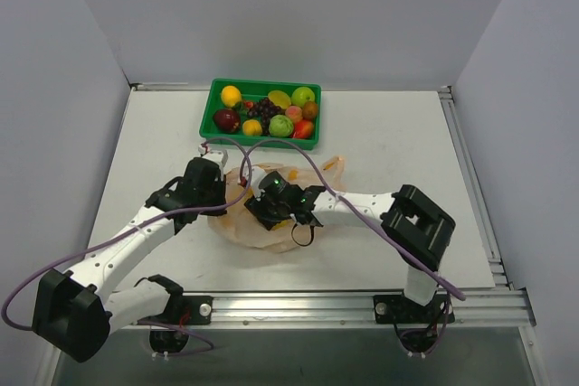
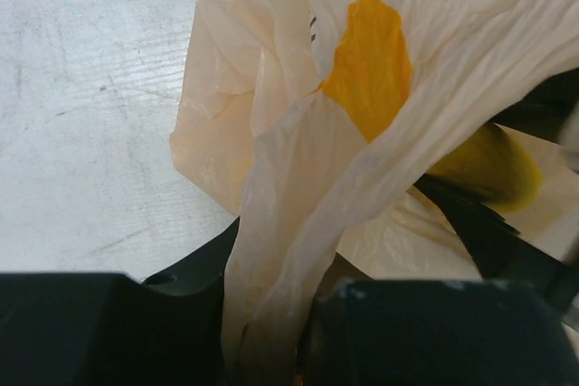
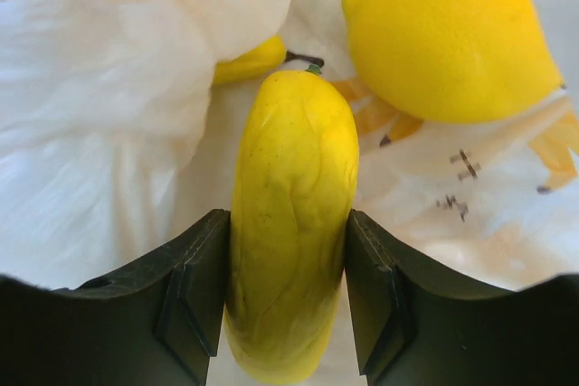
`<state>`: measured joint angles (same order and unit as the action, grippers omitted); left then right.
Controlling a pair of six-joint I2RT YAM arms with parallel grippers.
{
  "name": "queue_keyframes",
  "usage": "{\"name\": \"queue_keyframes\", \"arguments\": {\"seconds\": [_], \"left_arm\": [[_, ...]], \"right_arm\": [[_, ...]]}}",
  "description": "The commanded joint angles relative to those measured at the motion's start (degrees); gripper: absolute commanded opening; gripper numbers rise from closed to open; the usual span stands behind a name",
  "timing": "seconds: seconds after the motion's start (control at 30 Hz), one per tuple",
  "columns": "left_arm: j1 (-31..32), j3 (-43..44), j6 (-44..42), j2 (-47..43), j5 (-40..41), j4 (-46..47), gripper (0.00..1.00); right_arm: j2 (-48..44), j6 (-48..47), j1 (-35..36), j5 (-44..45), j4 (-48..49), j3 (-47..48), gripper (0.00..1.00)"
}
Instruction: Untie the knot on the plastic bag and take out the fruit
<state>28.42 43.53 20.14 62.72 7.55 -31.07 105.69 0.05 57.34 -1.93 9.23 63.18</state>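
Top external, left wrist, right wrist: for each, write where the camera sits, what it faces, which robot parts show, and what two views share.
Top external: above and behind left arm and right arm, looking down on the table; both show.
Left wrist: on the left arm, facing the plastic bag; left tool pinches it.
Right wrist: on the right arm, facing the bag; right tool grips a yellow fruit.
Shared: both wrist views show the bag.

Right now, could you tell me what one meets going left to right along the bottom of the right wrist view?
One black gripper finger → the elongated yellow fruit pinched between → the other black finger.
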Motion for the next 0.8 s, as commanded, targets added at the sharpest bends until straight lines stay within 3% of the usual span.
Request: {"name": "queue_keyframes", "arguments": {"seconds": [0.0,0.2,0.43,0.63,0.77], "left_arm": [[-0.4,0.9,-0.7,-0.1,1.0,1.3,0.27],[-1.3,1.0,-0.7,-0.4,1.3,1.3,0.27],[-1.4,0.9,-0.9,0.3,0.6,1.4,0.27],[-1.3,1.0,-2.0,1.0,-4.6,2.2,0.27],[-0.5,0.6,-3.0,1.4,-7.5,3.4,0.27]], "right_arm": [[-9.3,1.4,-0.5,-1.7,0.3,-2.1,0.23],[-19.8,2.7,-2.0,-5.4,-1.2,-4.6,0.18],[-27.0,8.0,-9.3,-18.6,1.9,-1.8,0.16],[-22.5,7.6,-16.2,-14.4,5.6,4.8,0.20],[-13.5,5.7,-20.1,-8.7,8.8,10.9,0.23]]}}
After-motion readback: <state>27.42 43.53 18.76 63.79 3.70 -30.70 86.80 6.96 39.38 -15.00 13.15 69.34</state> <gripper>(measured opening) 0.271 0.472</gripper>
